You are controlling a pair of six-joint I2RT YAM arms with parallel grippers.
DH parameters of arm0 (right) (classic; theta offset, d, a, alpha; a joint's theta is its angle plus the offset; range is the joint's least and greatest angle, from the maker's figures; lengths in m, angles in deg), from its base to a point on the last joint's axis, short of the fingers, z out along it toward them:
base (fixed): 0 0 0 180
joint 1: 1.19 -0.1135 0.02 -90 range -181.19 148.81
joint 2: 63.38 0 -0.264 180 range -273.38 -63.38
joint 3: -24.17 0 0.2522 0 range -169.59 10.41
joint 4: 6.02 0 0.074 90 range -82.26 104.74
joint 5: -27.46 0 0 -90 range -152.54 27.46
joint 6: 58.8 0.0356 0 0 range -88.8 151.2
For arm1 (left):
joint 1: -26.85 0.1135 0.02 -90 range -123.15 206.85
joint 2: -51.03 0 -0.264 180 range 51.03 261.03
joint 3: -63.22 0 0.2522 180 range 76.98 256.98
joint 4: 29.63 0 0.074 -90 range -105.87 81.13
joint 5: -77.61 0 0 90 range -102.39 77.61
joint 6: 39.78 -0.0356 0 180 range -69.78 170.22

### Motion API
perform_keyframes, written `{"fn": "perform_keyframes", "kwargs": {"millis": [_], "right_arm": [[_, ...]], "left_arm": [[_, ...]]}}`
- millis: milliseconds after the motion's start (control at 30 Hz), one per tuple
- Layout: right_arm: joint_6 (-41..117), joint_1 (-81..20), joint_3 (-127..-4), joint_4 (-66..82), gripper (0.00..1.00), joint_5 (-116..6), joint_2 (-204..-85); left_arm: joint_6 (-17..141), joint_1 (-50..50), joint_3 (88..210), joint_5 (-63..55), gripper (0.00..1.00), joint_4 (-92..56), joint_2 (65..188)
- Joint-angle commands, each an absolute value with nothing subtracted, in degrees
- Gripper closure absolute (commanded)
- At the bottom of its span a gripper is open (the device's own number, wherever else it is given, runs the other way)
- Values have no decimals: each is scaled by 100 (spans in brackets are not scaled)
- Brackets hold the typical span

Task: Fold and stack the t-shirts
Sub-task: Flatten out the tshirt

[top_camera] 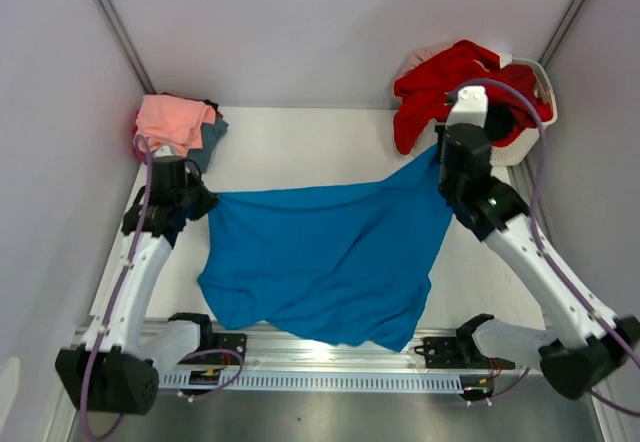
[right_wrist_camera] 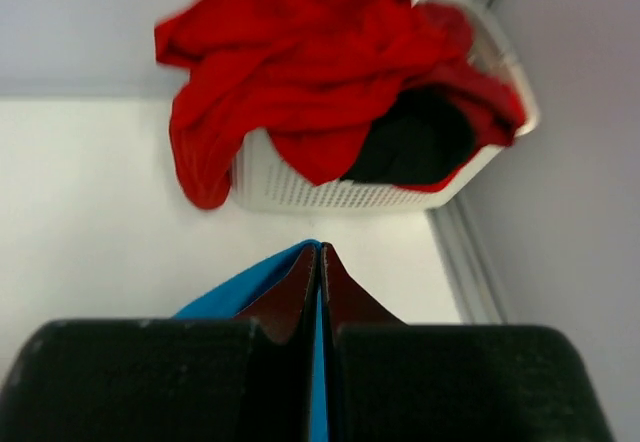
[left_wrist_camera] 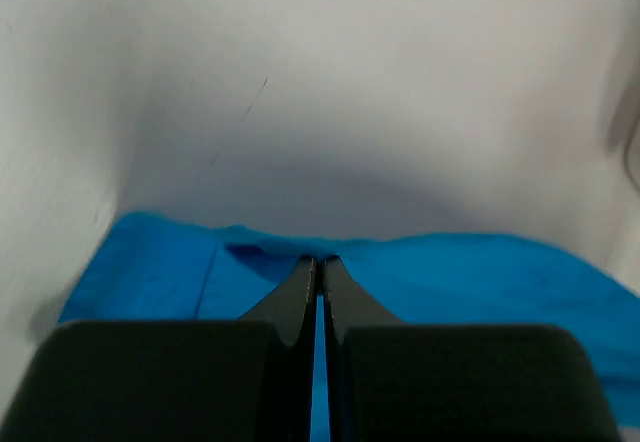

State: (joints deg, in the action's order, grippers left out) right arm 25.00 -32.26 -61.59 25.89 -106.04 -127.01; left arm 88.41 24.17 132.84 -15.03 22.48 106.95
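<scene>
Spreading over most of the table [top_camera: 300, 152] in the top view, the blue tee [top_camera: 320, 262] is pulled out between the two arms, its upper edge running in a line from the left gripper [left_wrist_camera: 318, 260] at the left side up to the right gripper [right_wrist_camera: 320, 250] near the far right corner. Its lower hem sags over the metal rail [top_camera: 330, 347] at the near edge. Only this view shows the tee's full extent; each wrist camera catches just a strip of blue at its own fingertips. At the far right corner stands the white basket [top_camera: 535, 82], with the red tee [top_camera: 440, 87] heaped over it and trailing down its front wall onto the table. The right wrist view shows what the top view largely hides behind the arm: a black tee [right_wrist_camera: 415, 147] lying inside the basket beneath the red one. In the far left corner, seen from above alone, a pink tee [top_camera: 172, 120] lies folded on top of a slate tee [top_camera: 212, 134], well apart from the basket. The left wrist view shows the left jaws pressed together on an edge of the blue cloth, with the bare table top behind. The right wrist view shows the right jaws likewise pinched tight on a blue corner, just in front of the basket.
</scene>
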Motion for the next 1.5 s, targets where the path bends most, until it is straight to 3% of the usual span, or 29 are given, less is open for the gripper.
{"fn": "perform_keyframes", "kwargs": {"millis": [0,133,333,633,667,767,800,933,1067,1267,1467], "right_arm": [[3427,-2993,-6384,2514,100,-9912,-13628],[3752,-2949,-7236,2699,100,-9630,-14756],[3937,-2984,-7651,2594,100,-9409,-15924],[3937,-3204,-7950,2611,100,-9497,-16726],[3928,-3230,-7898,2585,100,-9506,-16718],[3867,-3309,-7704,2479,100,-9549,-16639],[3858,-3318,-7634,2453,100,-9567,-16621],[3841,-3336,-7458,2382,100,-9585,-16498],[3814,-3336,-7309,2330,100,-9620,-16384],[3823,-3336,-7133,2233,100,-9585,-16269],[3858,-3353,-6992,2189,100,-9523,-16085]], "left_arm": [[9170,2614,13244,-1012,99,1463,11069],[9197,2667,13831,-441,99,1339,12376],[9232,3018,14264,-141,99,1103,13215],[9021,3247,15353,-62,99,1462,14523],[9047,3238,15371,-18,96,1428,14586],[9135,3238,15179,236,62,1094,14683],[9161,3230,15056,289,44,1024,14675],[9153,3230,15028,308,23,1023,14657],[9205,3195,14863,430,22,901,14325],[9144,2983,14554,62,34,1005,14077],[9232,2984,14800,-141,42,1392,14718]]}}
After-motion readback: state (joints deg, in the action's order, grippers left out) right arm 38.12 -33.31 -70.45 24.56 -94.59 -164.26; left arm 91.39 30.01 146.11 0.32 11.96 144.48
